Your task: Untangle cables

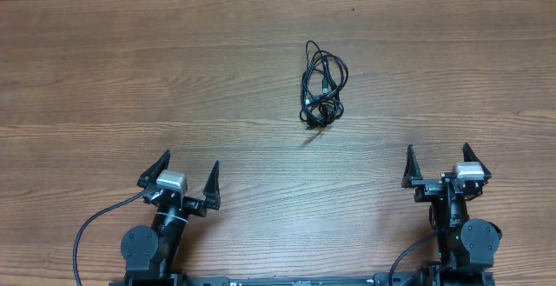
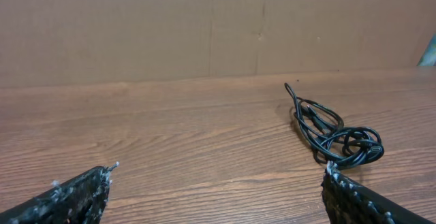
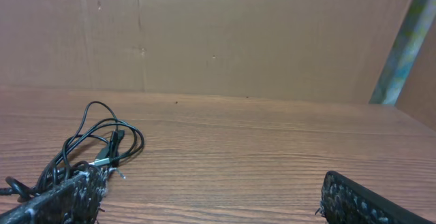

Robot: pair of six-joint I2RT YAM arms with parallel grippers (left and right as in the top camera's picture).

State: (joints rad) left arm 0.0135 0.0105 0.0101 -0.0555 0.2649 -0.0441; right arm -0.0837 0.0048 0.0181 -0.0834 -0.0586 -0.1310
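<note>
From the overhead view, the cables [image 1: 322,86] lie as 1 small tangled bundle on the wooden table [image 1: 104,77], a little right of the middle and in the far half. Loose loops stand out at the far end of the bundle, and the tighter knot is at the near end. The left gripper [image 1: 191,158] sits at the near edge, left of the bundle, with its 2 fingers spread wide and holding nothing. The right gripper [image 1: 439,147] sits at the near edge on the right side, its jaws also wide and holding nothing. Both are well apart from the cables, and bare wood shows between them and the bundle on all sides. The far edge of the table meets a brown wall.

In the left wrist view, the 2 dark fingertips are at the bottom corners, far from each other. The cables [image 2: 334,132] lie ahead and to the right, just beyond the right fingertip [image 2: 354,197]. A brown cardboard wall [image 2: 136,26] closes the table at the back.

In the right wrist view, the fingertips again stand wide at the bottom corners. The cables [image 3: 95,146] lie ahead at the left, partly hidden behind the left fingertip [image 3: 61,200], with a small plug end visible. To the right the wood is bare up to the wall.
</note>
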